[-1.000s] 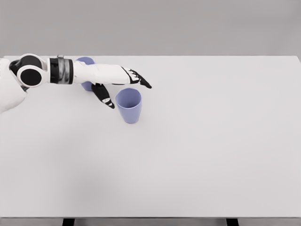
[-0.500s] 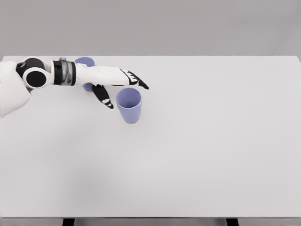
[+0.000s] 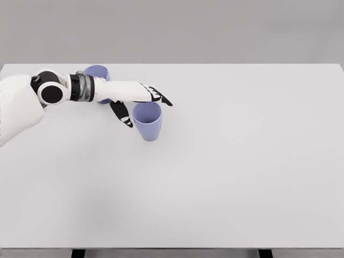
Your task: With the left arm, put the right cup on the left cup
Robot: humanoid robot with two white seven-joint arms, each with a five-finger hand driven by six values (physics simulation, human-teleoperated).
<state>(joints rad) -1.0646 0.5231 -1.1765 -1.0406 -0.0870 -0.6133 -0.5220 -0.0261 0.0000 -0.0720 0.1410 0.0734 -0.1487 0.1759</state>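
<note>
1. Where the white left arm (image 3: 64, 92) reaches in from the picture's left edge, it lies low across the far left part of the white counter (image 3: 226, 177), forearm pointing toward the right.
2. The left hand (image 3: 141, 102) is spread wide and holds nothing: its black-tipped fingers (image 3: 161, 98) stretch out just behind the rim of the right cup, and the thumb (image 3: 123, 114) hangs down just beside that cup's left wall.
3. The right cup (image 3: 147, 121), a lavender-blue tumbler, stands upright on the counter with its mouth open upward, in the gap between thumb and fingers; whether any finger touches it is hard to tell from this angle.
4. The left cup (image 3: 97, 72), the same lavender-blue, stands farther back and to the left, near the counter's far edge; the forearm crosses in front of it and hides most of its body, so only the rim and a sliver below show.
5. No brand, label or writing can be read on either cup, the arm or the counter.
6. A plain grey wall (image 3: 215, 29) fills the background.
</note>
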